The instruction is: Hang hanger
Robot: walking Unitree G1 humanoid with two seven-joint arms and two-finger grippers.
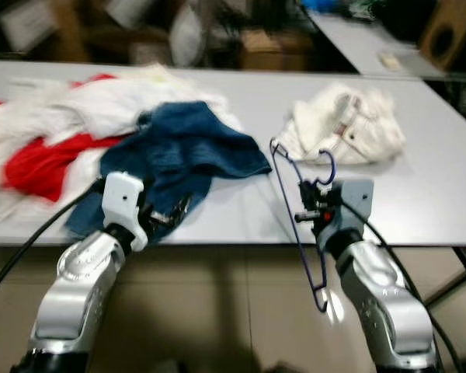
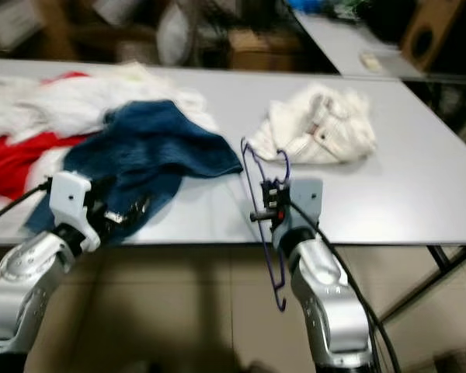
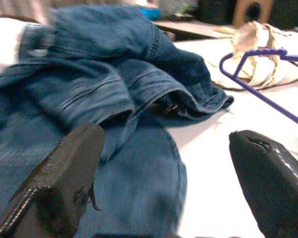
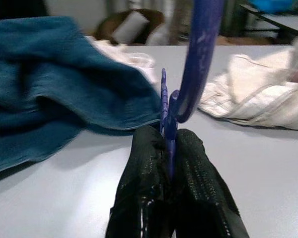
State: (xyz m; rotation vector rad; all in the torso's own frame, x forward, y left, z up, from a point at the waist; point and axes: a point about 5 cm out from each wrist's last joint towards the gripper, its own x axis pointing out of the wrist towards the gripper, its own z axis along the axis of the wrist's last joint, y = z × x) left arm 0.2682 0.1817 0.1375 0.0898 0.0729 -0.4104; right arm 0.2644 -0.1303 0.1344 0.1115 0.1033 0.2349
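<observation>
Right gripper [image 4: 173, 148] clamped on the one purple hanger [image 1: 299, 225] just under its hook, frame dangling below past the table [image 1: 419, 202] edge. Looks light, stiff, thin wire, prone to swinging; neck grip seems right. Left gripper [image 3: 164, 163] spread wide, empty, over one denim garment [image 3: 89, 99]. One cream garment [image 1: 346, 124] beyond.

Bare table [image 1: 241, 210] lies ahead of my claws, between the blue denim [image 1: 179, 151] and the white garment [image 1: 346, 124]. Left of the denim, red and white clothes [image 1: 54, 132] crowd the tabletop.
</observation>
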